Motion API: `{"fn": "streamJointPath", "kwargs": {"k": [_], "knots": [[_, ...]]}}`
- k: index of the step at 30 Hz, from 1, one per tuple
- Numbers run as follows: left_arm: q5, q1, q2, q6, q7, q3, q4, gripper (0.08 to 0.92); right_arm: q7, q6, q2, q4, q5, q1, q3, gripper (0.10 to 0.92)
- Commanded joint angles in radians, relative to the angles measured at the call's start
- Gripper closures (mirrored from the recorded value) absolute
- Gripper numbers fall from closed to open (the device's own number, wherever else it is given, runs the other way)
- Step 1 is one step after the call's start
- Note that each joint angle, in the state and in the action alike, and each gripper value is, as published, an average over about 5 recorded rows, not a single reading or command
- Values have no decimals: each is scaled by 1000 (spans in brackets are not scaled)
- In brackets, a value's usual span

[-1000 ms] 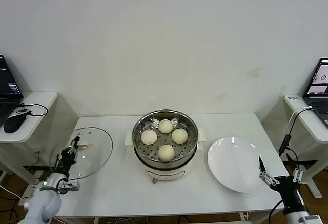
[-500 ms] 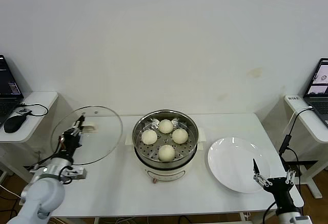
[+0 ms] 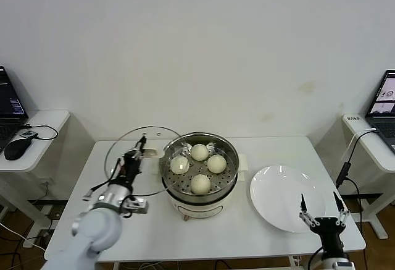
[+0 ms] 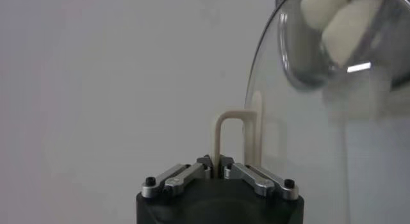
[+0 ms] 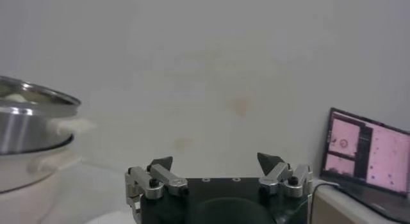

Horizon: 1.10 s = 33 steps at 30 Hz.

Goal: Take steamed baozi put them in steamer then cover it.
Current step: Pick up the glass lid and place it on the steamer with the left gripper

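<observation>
Since earlier: cover (image 3: 137,159) carried from worktop's (image 3: 154,233) left edge to just beside the steamer (image 3: 199,170).
Left claw (image 3: 137,151): clamped on cover handle.
Right claw (image 3: 321,211): spread, idle at front right corner.
Doing it well: level, centre, then lower.
Count: one steamer, one cover, one plate (image 3: 285,197), four baozi (image 3: 200,183).

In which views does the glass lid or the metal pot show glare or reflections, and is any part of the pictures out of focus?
Head view: the cover, held by the left gripper, is see-through, with little glare; the steamer rim shines. Left wrist view: the cover fills the right of the frame, with a bright glint; the steamed baozi behind the glass look soft. Right wrist view: the steamer wall shows banded reflections; the right gripper is sharp.
</observation>
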<state>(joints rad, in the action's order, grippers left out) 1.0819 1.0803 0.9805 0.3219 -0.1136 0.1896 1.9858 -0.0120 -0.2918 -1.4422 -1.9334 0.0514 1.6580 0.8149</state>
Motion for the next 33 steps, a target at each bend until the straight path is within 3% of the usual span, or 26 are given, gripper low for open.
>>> {"fn": "streamJointPath", "kwargs": {"k": [1,5,14,33], "knots": [[254,-151,224,148,-165,-219,-9,853,-112,-8,-79,63,170,-30,-27,203],[306,-157,328,172,-204,-218,-37,853,-136,-8,-87,74,215,-39,-45,203],[316,-171,429,229,-250,-199,-82,853,-166,-19,-93,92,252,-47,-57,203],[471,-126,521,172,-214,-225,-169,853,-186,-41,-109,94,290,-37,-75,203]]}}
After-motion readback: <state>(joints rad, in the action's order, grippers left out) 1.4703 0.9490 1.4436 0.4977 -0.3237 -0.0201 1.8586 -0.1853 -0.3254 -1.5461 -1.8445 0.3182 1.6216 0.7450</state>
